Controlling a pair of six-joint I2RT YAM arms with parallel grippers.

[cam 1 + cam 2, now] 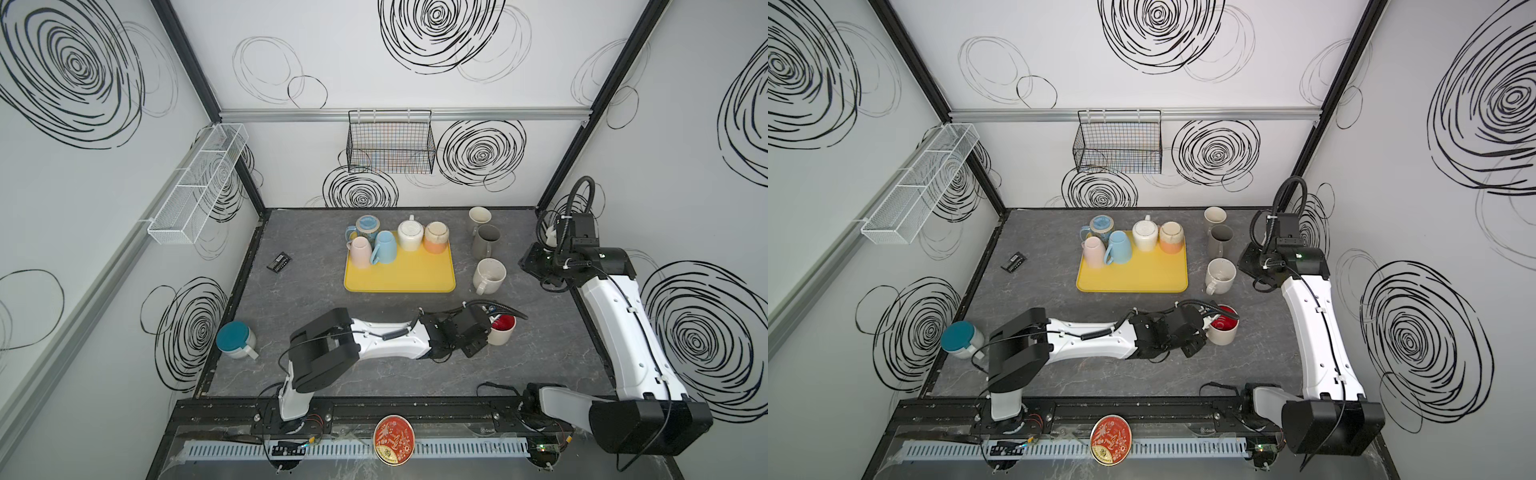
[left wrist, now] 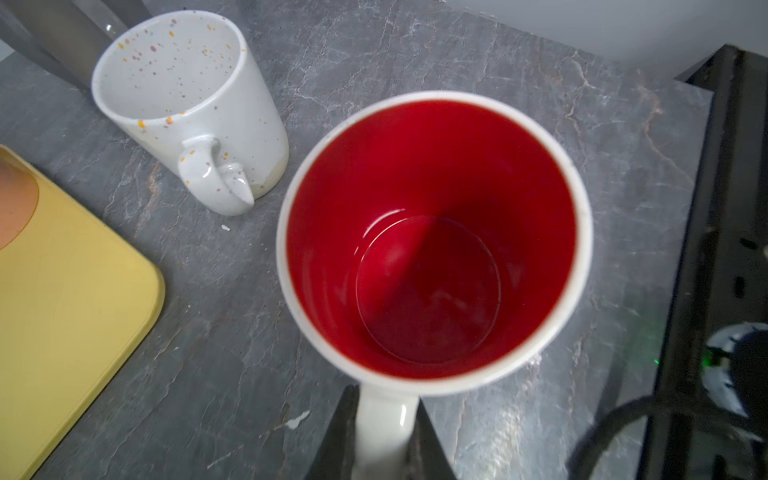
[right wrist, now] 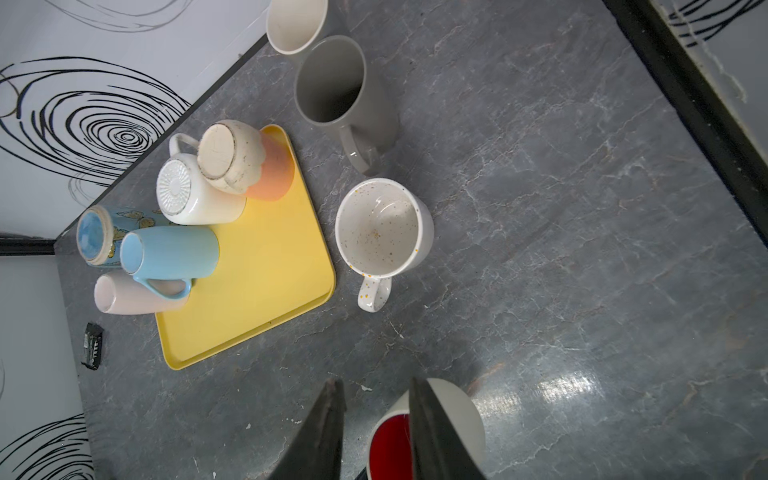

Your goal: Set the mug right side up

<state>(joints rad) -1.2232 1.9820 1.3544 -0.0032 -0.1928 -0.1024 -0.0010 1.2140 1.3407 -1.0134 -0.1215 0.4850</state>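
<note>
While the left claw (image 2: 384,415) pinches its handle (image 2: 384,436), white mug (image 2: 434,241) upright, red inside, right claw (image 3: 374,388) spread

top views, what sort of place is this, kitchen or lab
Probably a robot test cell, not a kitchen: white walls printed with black swirls, black metal frame posts, and two white robot arms mounted on a black front rail.

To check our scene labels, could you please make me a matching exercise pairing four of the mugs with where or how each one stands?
1. red-lined mug
2. speckled mug
3. light blue mug
4. teal-bottomed mug

A. upside down on the yellow tray
B. alone near the table left edge
C. handle pinched by the left gripper
D. upright, untouched, right of the tray

Pairs: 1-C, 2-D, 3-A, 4-B
</note>
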